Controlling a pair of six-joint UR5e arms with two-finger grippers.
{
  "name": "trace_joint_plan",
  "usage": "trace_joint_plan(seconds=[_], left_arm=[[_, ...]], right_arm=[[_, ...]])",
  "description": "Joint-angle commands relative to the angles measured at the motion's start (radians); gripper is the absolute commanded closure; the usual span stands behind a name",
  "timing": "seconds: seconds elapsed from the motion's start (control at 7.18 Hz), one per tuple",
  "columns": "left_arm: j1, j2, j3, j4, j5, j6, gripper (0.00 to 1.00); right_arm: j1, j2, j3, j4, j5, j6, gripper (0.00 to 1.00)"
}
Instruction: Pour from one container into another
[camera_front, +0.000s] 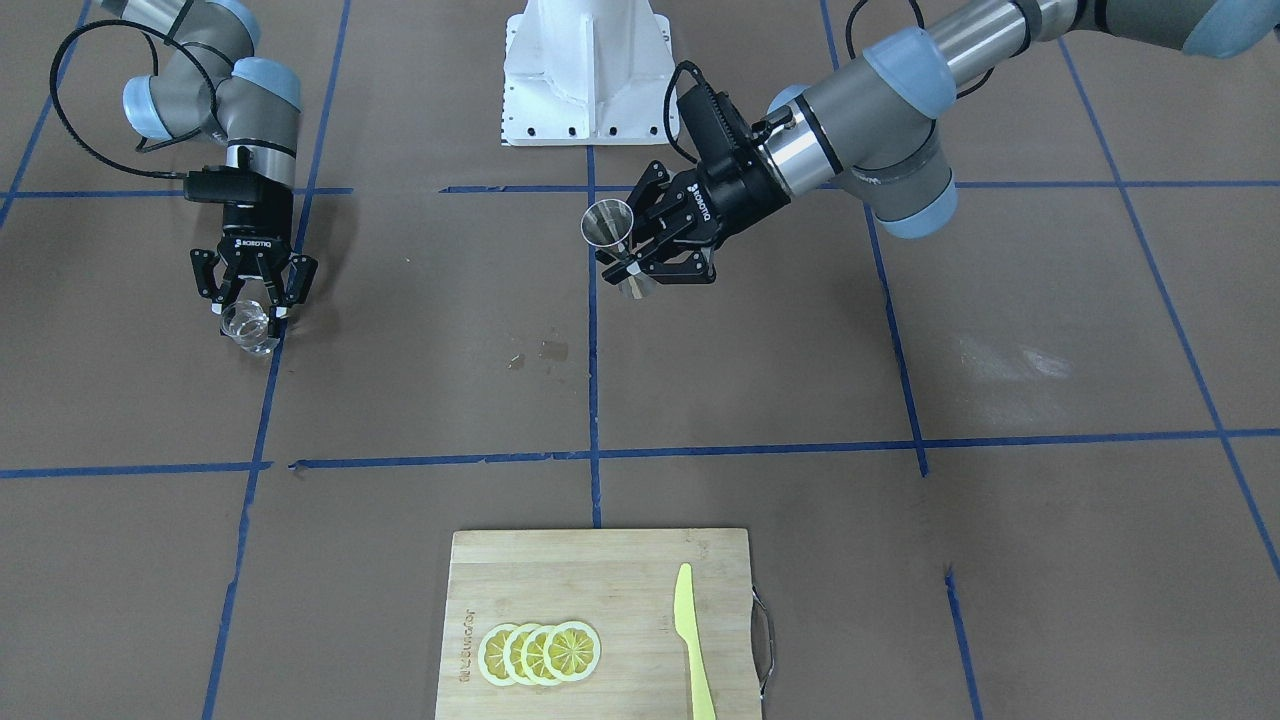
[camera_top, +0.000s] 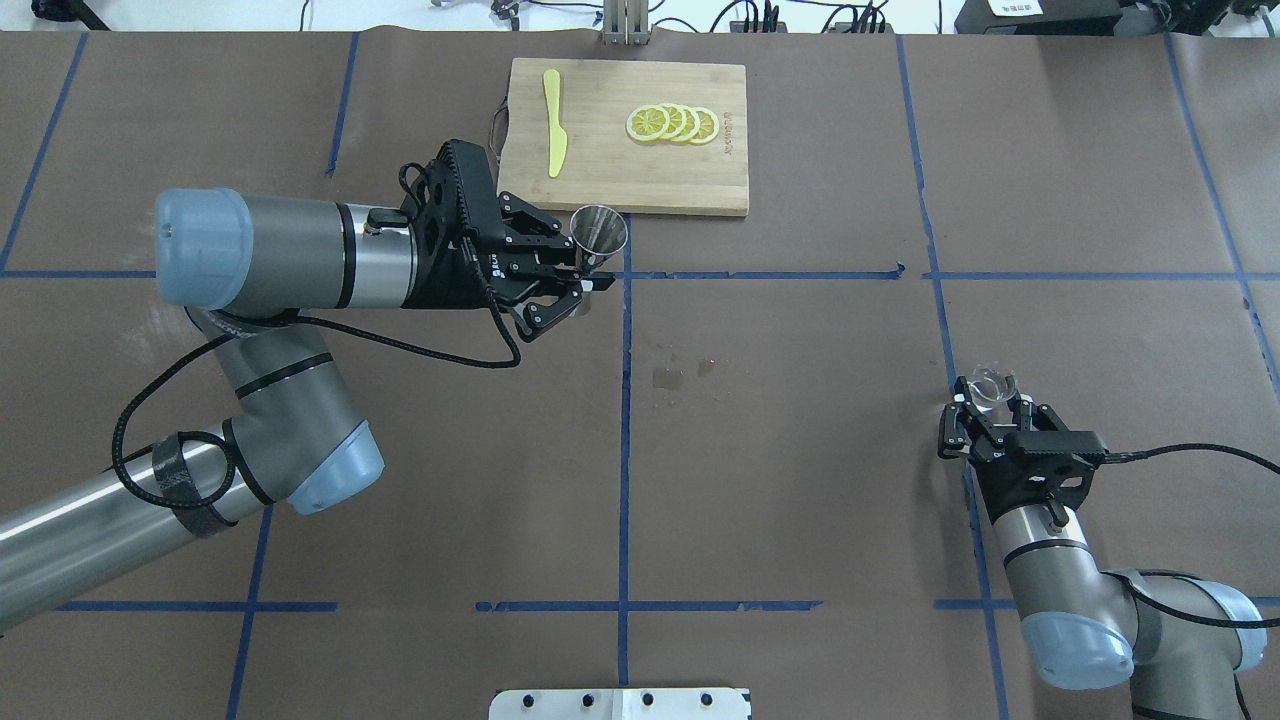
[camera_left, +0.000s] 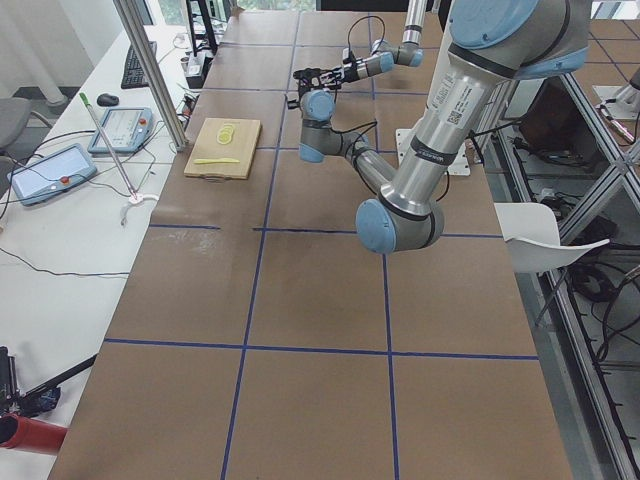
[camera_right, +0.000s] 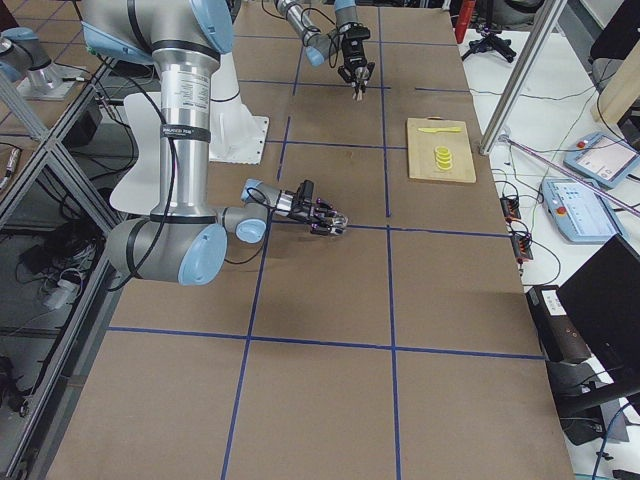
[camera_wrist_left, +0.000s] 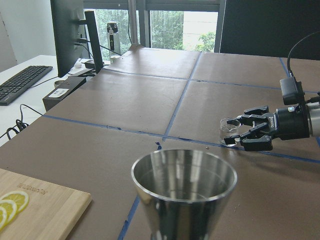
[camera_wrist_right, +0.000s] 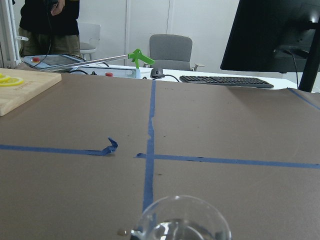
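The silver hourglass jigger (camera_front: 610, 230) is held upright above the table near its middle, my left gripper (camera_front: 624, 268) shut on its narrow waist. From overhead the jigger (camera_top: 598, 233) hangs just in front of the cutting board, in my left gripper (camera_top: 590, 286). The left wrist view looks down into the jigger's open cone (camera_wrist_left: 184, 192). Far to my right, the clear glass cup (camera_front: 247, 328) sits low at the table between the fingers of my right gripper (camera_front: 250, 312), which is closing on it. The cup (camera_top: 990, 386) stays upright; its rim (camera_wrist_right: 183, 222) fills the right wrist view's bottom edge.
A wooden cutting board (camera_top: 640, 180) with lemon slices (camera_top: 672, 123) and a yellow knife (camera_top: 554, 122) lies at the table's far side. Small wet spots (camera_top: 665, 377) mark the paper at the middle. The white robot base (camera_front: 588, 70) stands between the arms.
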Motion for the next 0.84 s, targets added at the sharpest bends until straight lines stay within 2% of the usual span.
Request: trace_joint_plan(seconds=[0.0,0.28,0.56,0.7], left_arm=[[0.0,0.0,0.0,0.0,0.0,0.001,1.0],[0.0,0.006,-0.002,-0.002,0.0,0.001,1.0],[0.0,0.008,-0.002,-0.002,0.0,0.001,1.0],[0.0,0.008,-0.002,-0.002,0.0,0.001,1.0]], right_arm=[[0.004,-0.001,0.0,0.0,-0.001,0.0,0.39],[0.004,0.001,0.0,0.0,-0.001,-0.009,0.42],[0.006,0.002,0.0,0.0,-0.001,-0.009,0.78],[0.009,0.004,0.006,0.003,-0.004,-0.009,0.89]])
